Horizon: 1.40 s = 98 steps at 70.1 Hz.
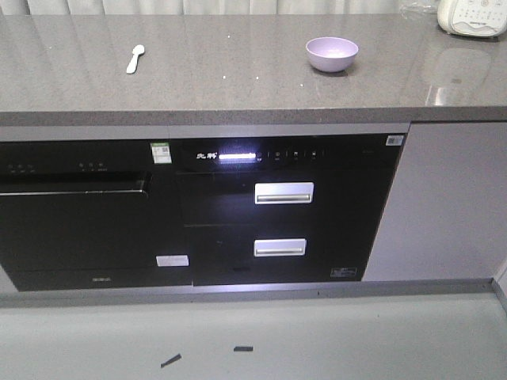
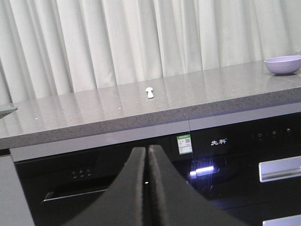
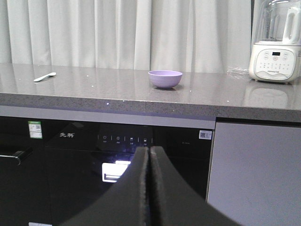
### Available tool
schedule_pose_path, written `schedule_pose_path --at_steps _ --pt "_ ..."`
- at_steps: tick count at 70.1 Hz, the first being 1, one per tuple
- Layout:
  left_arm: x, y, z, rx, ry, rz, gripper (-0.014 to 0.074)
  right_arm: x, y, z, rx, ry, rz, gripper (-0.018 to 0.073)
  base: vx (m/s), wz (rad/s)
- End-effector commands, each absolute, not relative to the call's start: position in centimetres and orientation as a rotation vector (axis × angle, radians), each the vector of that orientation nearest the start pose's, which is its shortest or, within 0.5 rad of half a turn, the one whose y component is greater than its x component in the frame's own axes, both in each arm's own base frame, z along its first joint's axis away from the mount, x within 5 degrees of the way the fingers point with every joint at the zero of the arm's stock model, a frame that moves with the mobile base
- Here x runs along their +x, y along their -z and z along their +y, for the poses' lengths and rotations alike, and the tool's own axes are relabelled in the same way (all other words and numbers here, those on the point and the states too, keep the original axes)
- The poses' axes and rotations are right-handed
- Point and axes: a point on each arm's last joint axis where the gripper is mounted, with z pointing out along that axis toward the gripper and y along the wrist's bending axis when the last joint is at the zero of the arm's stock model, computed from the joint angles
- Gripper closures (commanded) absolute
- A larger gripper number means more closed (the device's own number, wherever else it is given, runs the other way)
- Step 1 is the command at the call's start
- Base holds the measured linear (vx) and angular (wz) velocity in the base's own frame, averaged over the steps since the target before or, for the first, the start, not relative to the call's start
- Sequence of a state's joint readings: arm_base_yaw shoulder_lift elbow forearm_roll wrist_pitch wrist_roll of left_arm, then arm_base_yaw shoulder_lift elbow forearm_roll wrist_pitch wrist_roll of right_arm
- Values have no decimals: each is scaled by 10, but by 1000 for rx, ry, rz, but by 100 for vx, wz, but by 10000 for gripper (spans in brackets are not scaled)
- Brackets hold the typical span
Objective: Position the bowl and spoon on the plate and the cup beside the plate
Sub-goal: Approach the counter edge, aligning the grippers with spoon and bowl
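The lavender bowl (image 1: pixel 332 54) (image 2: pixel 282 64) (image 3: pixel 165 78) stands upright on the grey countertop (image 1: pixel 222 79), right of centre. The pale spoon (image 1: pixel 135 58) (image 2: pixel 149 92) (image 3: pixel 44 76) lies flat on the same counter to the left, well apart from the bowl. Plate and cup are out of view. My left gripper (image 2: pixel 146 149) is held shut and empty above counter height, in front of the black appliance fronts. My right gripper (image 3: pixel 149 149) is likewise shut with nothing in it, above the counter's height and short of its front edge. Neither gripper shows in the front view.
A white blender-type appliance (image 3: pixel 274 52) (image 1: pixel 474 16) stands at the counter's far right. White curtains (image 3: pixel 131 33) hang behind the counter. Black built-in appliances with silver drawer handles (image 1: pixel 283 193) sit under it, beside a grey cabinet door (image 1: pixel 451 198).
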<state>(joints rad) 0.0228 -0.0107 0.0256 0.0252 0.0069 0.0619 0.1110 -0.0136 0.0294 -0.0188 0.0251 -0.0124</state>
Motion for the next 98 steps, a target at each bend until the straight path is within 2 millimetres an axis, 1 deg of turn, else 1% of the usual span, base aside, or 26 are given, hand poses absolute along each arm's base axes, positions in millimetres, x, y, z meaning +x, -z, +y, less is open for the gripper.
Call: schedule_pose_path --at_steps 1,56,98 --pt "57 -213 1 41 -83 1443 603 57 -207 6 -112 -58 1466 568 36 -3" --pt "57 -213 1 41 -83 1443 603 57 -207 6 -112 -58 1466 568 35 -2" --pt "57 -213 1 41 -83 1443 603 57 -207 6 -112 -58 1466 568 24 0"
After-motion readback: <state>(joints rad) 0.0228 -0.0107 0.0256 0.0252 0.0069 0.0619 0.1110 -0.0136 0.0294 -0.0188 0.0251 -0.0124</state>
